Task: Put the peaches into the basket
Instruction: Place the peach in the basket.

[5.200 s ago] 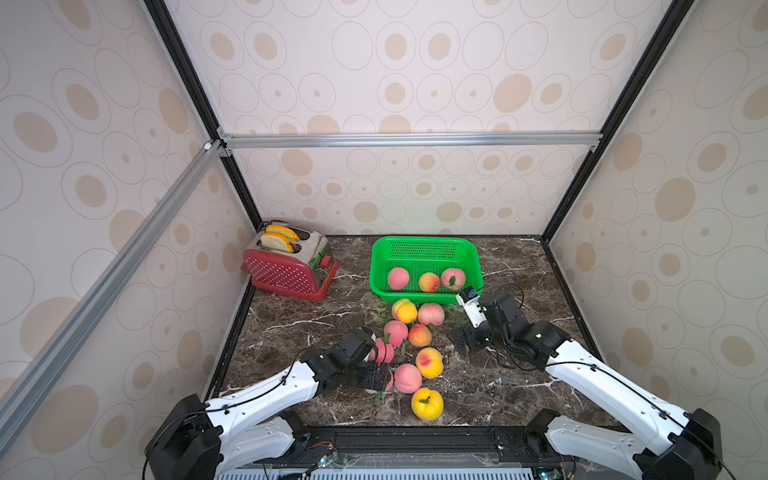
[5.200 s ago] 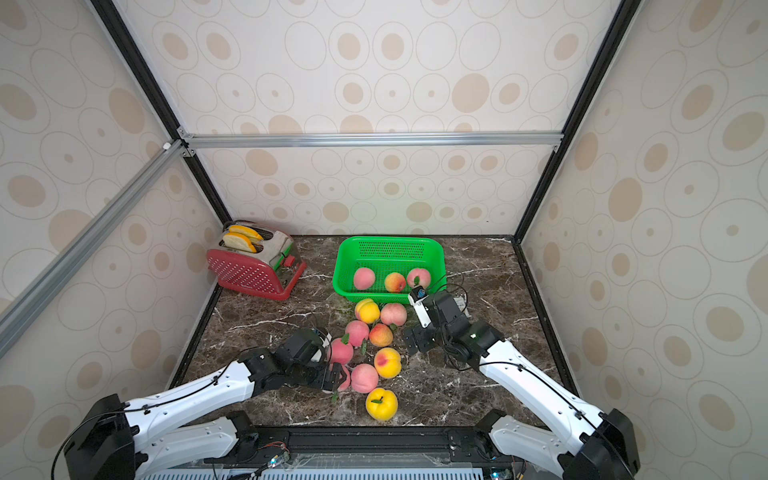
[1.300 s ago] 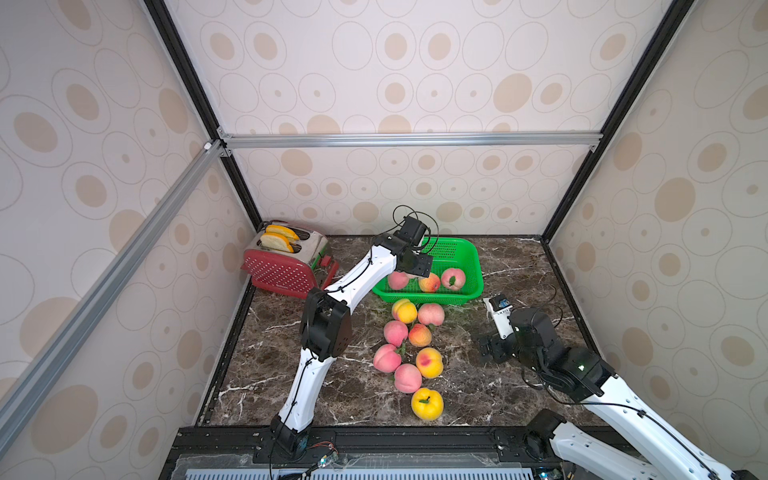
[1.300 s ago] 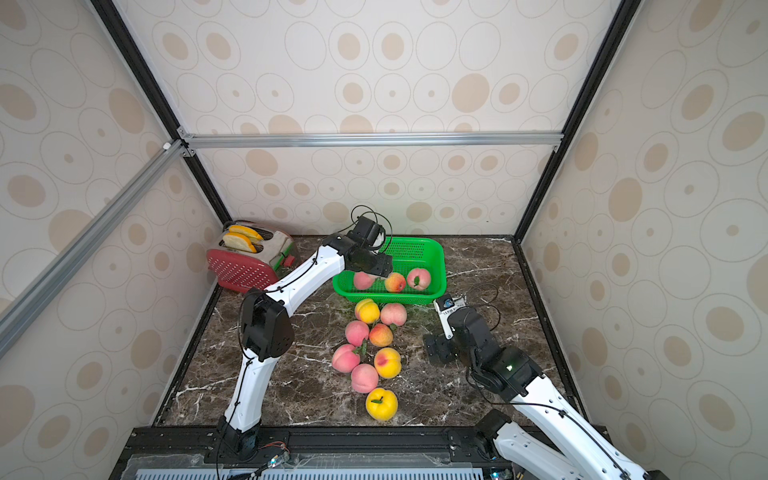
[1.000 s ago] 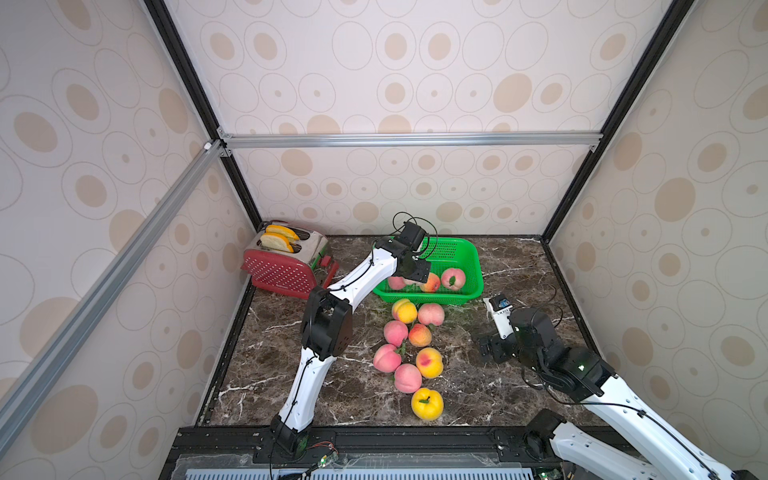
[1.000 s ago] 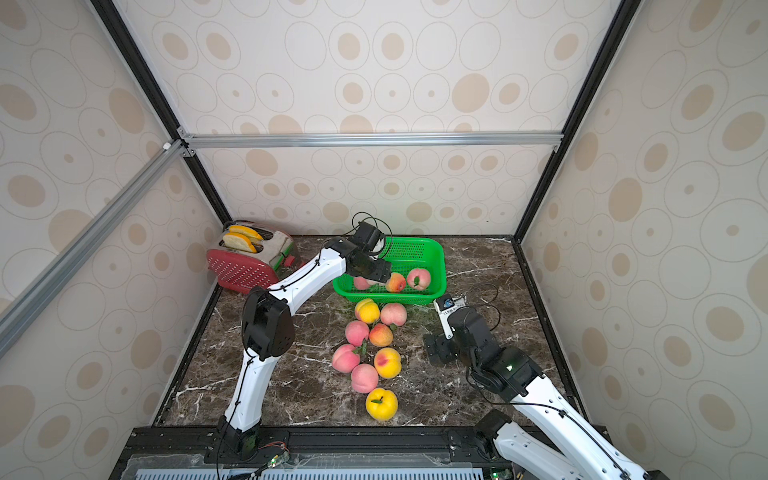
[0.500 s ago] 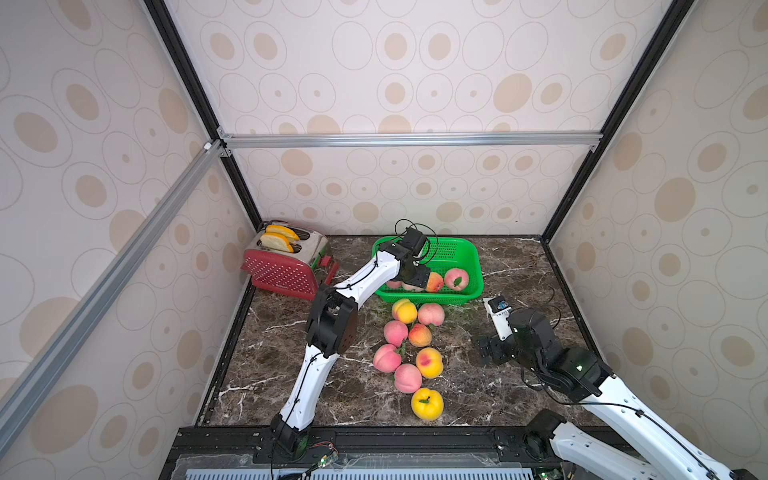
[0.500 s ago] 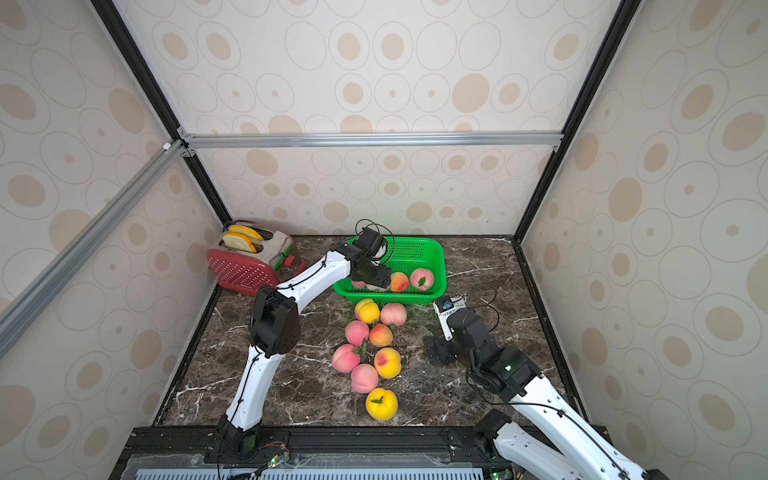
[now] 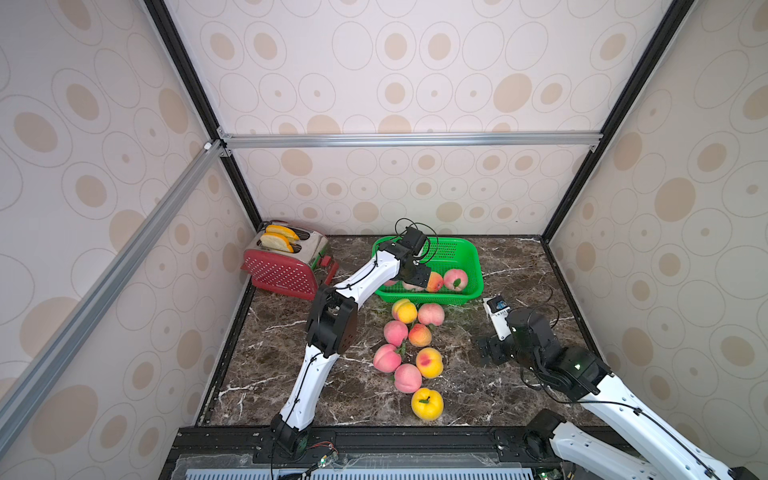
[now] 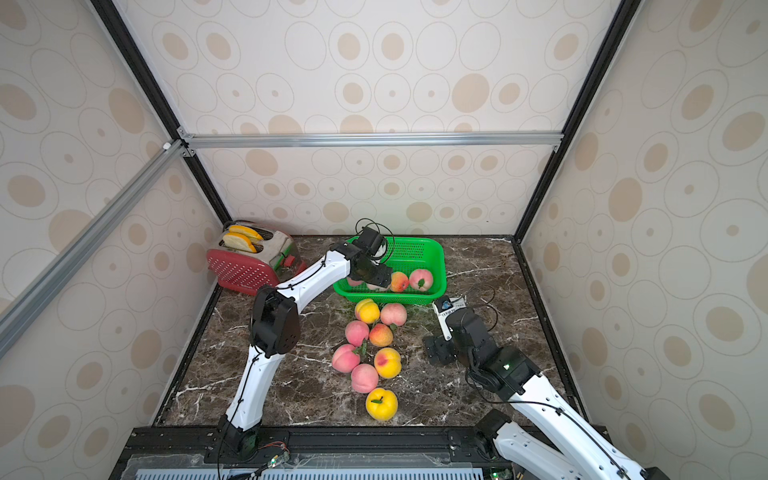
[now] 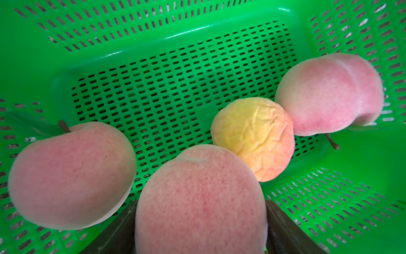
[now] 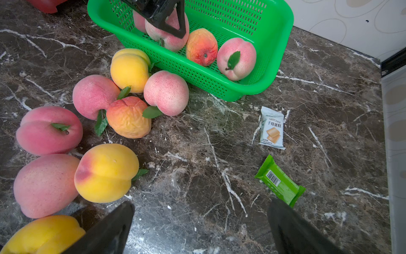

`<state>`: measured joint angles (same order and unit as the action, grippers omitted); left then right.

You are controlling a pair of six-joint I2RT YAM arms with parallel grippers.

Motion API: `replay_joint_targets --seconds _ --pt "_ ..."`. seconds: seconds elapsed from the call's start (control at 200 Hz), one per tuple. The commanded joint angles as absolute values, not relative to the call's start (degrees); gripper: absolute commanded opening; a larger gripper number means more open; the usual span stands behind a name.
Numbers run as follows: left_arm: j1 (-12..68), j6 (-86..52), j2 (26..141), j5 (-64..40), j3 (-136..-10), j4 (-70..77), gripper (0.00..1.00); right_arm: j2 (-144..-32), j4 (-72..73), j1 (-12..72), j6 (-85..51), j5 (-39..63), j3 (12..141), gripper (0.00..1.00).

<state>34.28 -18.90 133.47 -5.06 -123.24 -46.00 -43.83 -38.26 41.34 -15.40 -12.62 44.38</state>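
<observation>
reading the clock in a top view, with 12 toward the back wall: the left gripper (image 9: 417,277) is down inside the basket (image 9: 451,249), toward its 7 o'clock side, with a pink peach (image 11: 200,198) straight ahead between the jaws. whether they press on it or stand just clear i cannot tell. the peach sits low, at or near the mesh floor. it is round, so no long axis matters. close on one side lies a second pink peach (image 11: 70,173). on the other side a wrinkled orange peach (image 11: 254,138) touches it or nearly does, with a third pink peach (image 11: 329,94) beyond. my judgement: the lift-out should go straight up, since a sideways pull would knock the neighbours.

eight loose peaches (image 9: 407,378) lie clustered on the table (image 9: 478,407) at 6 o'clock from the basket. the right gripper (image 12: 197,231) hovers wide and empty at 3 o'clock from the cluster, so that arm is nearer. the blushed yellow peach (image 12: 106,173) lies at its 9 o'clock, nothing between. a white packet (image 12: 271,128) and a green packet (image 12: 280,182) lie off that path. the toaster (image 9: 286,270) stands at 9 o'clock from the basket, apart.
</observation>
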Motion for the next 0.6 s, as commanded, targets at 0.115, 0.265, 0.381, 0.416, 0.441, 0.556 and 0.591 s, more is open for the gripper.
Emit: replay_joint_targets --seconds 0.115,0.265,0.381,0.416,0.441,0.556,0.591 --pt "34.29 -17.59 128.79 -4.99 -123.71 -47.64 0.91 -43.12 -39.37 41.04 -14.77 -12.74 45.65 1.00" --pt "34.28 -17.25 126.07 -4.63 -122.78 -48.13 0.96 -43.59 -39.72 41.03 -15.18 -11.99 45.71 1.00" --pt "34.28 -16.88 124.52 -4.27 -122.81 -48.85 0.99 -43.25 -40.31 40.93 -15.54 -12.09 45.71 1.00" --pt "34.32 -16.81 124.04 -4.16 -122.82 -48.99 0.99 -43.16 -40.57 40.96 -15.65 -12.12 45.84 1.00" --pt "34.28 -16.79 123.73 -4.10 -122.95 -49.12 0.99 -42.93 -40.73 40.95 -15.68 -12.15 45.79 1.00" --pt "34.35 -16.62 122.64 -3.81 -123.05 -49.82 0.99 -42.58 -41.48 40.98 -15.83 -12.05 45.94 1.00" --pt "34.28 -16.64 122.24 -3.78 -123.05 -49.99 0.99 -42.54 -41.74 40.95 -15.86 -12.13 45.95 1.00"
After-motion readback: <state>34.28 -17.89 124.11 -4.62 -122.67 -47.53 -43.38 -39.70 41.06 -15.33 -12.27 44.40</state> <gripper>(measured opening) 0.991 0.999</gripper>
